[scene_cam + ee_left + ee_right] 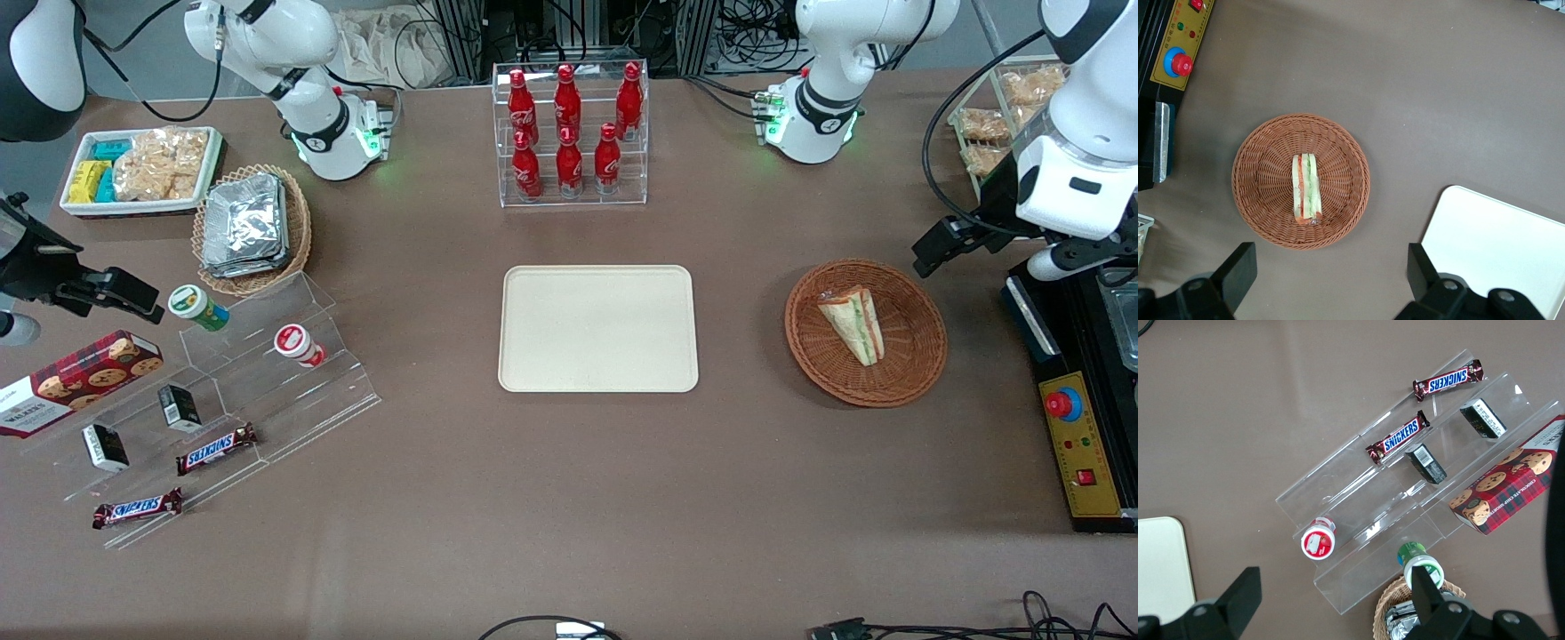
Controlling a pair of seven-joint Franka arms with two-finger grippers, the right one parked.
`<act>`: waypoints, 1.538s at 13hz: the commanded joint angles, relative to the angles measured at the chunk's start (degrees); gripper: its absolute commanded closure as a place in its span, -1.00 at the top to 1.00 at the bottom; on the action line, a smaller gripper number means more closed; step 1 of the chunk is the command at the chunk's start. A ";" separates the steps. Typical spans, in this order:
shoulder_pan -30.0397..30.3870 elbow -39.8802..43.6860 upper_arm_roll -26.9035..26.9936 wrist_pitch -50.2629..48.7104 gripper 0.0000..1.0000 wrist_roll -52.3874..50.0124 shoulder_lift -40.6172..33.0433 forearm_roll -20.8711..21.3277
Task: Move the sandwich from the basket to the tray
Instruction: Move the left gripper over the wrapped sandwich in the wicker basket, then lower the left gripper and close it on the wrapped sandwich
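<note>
Nearest the front camera, two Snickers bars (138, 508) lie on a clear stepped stand (267, 391) toward the parked arm's end of the bench (569, 498). At mid-bench sits the tray (597, 328), bare. Toward the working arm's end rests the basket (865, 332), apart from the tray, with the sandwich (853, 323) lying inside it, touching only the wicker. Above the bench, farther toward the working arm's end than the basket, hangs the hand (933, 249). It holds nothing and touches nothing. In the left wrist view its two dark fingers (1238, 270) stand wide apart, with the basket (1301, 181), the sandwich (1306, 188) and a corner of the tray (1498, 247) visible below. Red bottles fill a clear rack (572, 133) farther from the camera than the tray.
</note>
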 commanded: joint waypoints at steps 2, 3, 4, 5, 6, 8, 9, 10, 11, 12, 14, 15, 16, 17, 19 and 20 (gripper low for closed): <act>-1.04 1.50 0.16 -2.27 1.00 -2.36 -0.19 0.33; -1.12 1.32 0.25 -3.05 1.00 -1.92 -0.19 0.33; -1.12 1.58 0.25 -3.23 1.00 -1.75 -0.11 0.33; -1.12 1.67 0.25 -3.23 1.00 -1.66 -0.11 0.24; -1.12 1.58 0.34 -3.32 1.00 -1.66 -0.11 0.24; -1.12 -1.55 0.34 -2.37 1.00 -1.57 -0.10 0.42; -0.95 -5.15 0.43 -0.09 1.00 -1.83 -0.72 0.51; -0.69 -9.53 0.51 2.89 1.00 -2.18 -1.85 0.51; -0.68 -13.93 1.12 6.31 1.00 -2.44 -2.65 0.51; -0.68 -19.89 2.35 11.04 1.00 -2.62 -4.13 0.51; -0.60 -30.71 4.02 23.25 1.00 -4.71 -5.38 0.51; -0.60 -33.11 5.08 27.14 1.00 -6.38 -3.90 0.59; -0.60 -34.61 5.52 29.70 1.00 -7.27 -1.97 0.59; -0.60 -36.63 5.70 32.68 1.00 -8.67 -0.99 0.59; -0.68 -42.16 5.88 40.67 1.00 -9.30 0.15 0.77; -0.68 -43.66 5.79 43.93 1.00 -9.74 1.38 0.77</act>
